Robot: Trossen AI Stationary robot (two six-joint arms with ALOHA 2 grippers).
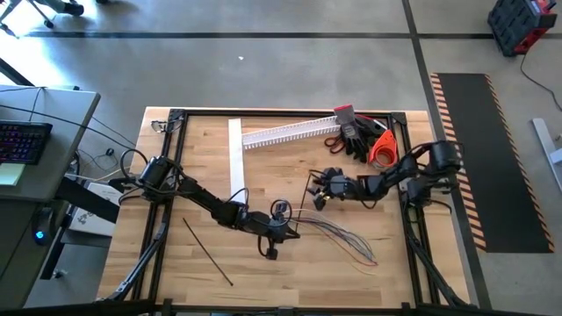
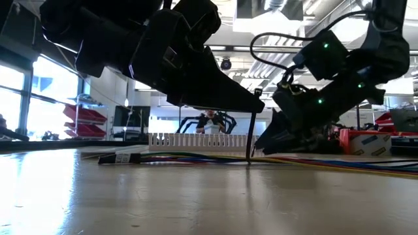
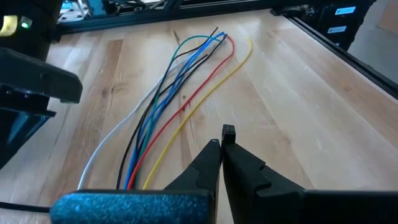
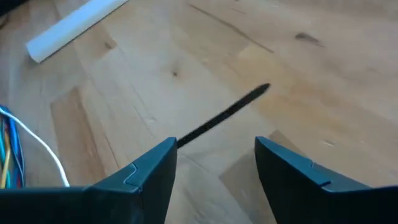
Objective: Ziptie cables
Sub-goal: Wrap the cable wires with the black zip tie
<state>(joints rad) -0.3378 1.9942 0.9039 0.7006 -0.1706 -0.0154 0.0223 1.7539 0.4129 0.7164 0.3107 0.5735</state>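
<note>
**Progress.** The cables lay loose on the wooden table, near its middle. Their coloured strands fanned apart at the far end and no tie showed around them anywhere. I judged the task barely begun: nothing was bundled, looped or cinched. A spare ziptie lay flat on the boards, well apart from the cables on my left arm's side. Left to do, in my judgement: gather the strands, pass a ziptie around them, thread its tail through its head, and pull tight.

**Left pincer.** My left gripper hung just beside the cables at the middle of the table, its fingers pressed together. They pinched the top of a thin black ziptie. In the low view that strip stood upright from the fingertips down to the table surface, close beside the cables.

**Right pincer.** My right gripper hovered low, just across from the left one, fingers spread wide and holding nothing. A black strip ran through the gap ahead of the fingers without touching either. I took it to be the same ziptie but could not confirm that.
</note>
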